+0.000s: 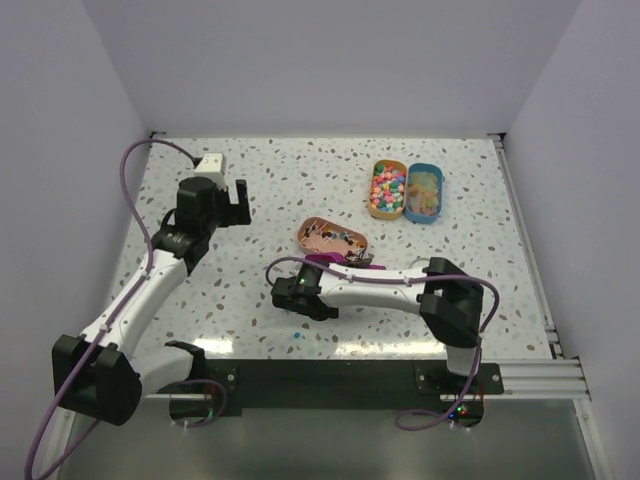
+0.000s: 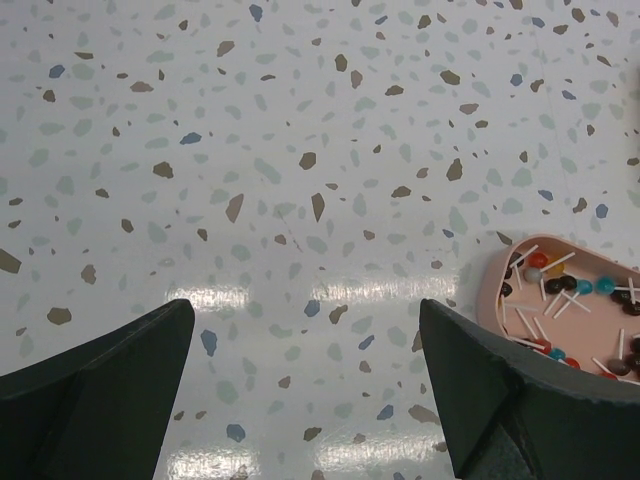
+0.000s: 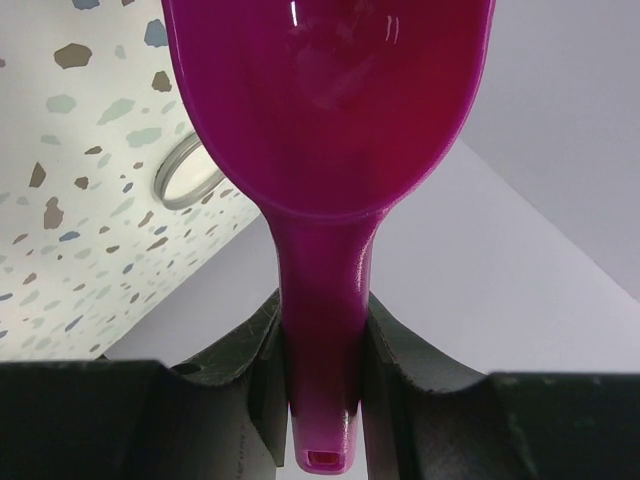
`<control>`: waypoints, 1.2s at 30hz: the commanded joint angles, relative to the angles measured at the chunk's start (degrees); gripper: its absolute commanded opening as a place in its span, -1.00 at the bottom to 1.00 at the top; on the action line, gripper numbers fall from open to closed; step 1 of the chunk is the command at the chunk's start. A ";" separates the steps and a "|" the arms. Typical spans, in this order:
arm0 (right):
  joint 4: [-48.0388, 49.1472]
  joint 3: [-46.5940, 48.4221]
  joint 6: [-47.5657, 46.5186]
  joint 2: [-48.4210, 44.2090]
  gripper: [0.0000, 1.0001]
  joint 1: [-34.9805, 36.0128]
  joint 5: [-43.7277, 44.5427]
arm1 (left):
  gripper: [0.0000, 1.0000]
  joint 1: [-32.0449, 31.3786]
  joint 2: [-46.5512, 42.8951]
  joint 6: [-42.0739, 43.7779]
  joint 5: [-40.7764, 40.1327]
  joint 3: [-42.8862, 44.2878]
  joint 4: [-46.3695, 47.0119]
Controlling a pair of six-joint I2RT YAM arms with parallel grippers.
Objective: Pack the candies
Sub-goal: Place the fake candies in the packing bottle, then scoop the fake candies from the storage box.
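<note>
White walls enclose a speckled terrazzo tabletop [image 1: 260,180]. My right end effector [image 3: 322,350] is clenched on the handle of a glossy purple plastic scoop [image 3: 330,100], and no candy shows on the bowl face in view. My left end effector [image 2: 305,385] hangs spread wide over bare tabletop, grasping nothing. The candies [image 2: 560,285], tiny dark pieces of black, red, brown and white, lie in a shallow pink oval tray [image 2: 492,305] just beside its right finger. By my judgement packing has barely begun, with scooping and filling not yet done.

Left end effector [image 2: 305,345] spread above table [image 2: 300,150]; pink tray [image 2: 492,292] right.
</note>
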 commanded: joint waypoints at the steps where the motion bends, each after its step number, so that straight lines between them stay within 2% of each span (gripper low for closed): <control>1: -8.83 -0.25 0.86 -0.03 -1.00 0.87 4.00 | 1.00 0.11 -1.93 1.17 0.22 -0.27 2.14; 10: -9.01 -1.66 1.12 -4.07 -1.00 0.96 5.85 | 1.00 -0.07 -1.84 1.44 0.31 -0.36 2.31; 16: -7.96 -1.06 1.91 -7.32 -1.00 0.35 0.06 | 1.00 -0.07 -1.31 1.61 1.53 -0.71 2.67; 19: -5.68 0.97 2.70 -10.13 -1.00 -2.72 -6.62 | 1.00 -0.07 -0.96 1.97 3.20 -0.79 3.19; 23: -1.02 0.27 2.18 -14.78 -1.00 -11.57 -17.25 | 1.00 -0.07 -0.43 2.67 6.98 -1.15 4.25; 30: 12.25 -3.85 -1.07 -21.64 -1.00 -25.13 -41.24 | 0.97 -0.68 0.62 3.46 19.27 -2.55 8.55; 34: 19.63 -7.37 -3.97 -24.02 -1.00 -30.75 -55.54 | 0.93 -2.88 1.50 5.38 24.03 -2.99 10.14; 36: 20.52 -8.08 -4.41 -23.94 -1.00 -33.40 -57.94 | 0.91 -4.81 1.68 6.71 25.70 -3.34 10.75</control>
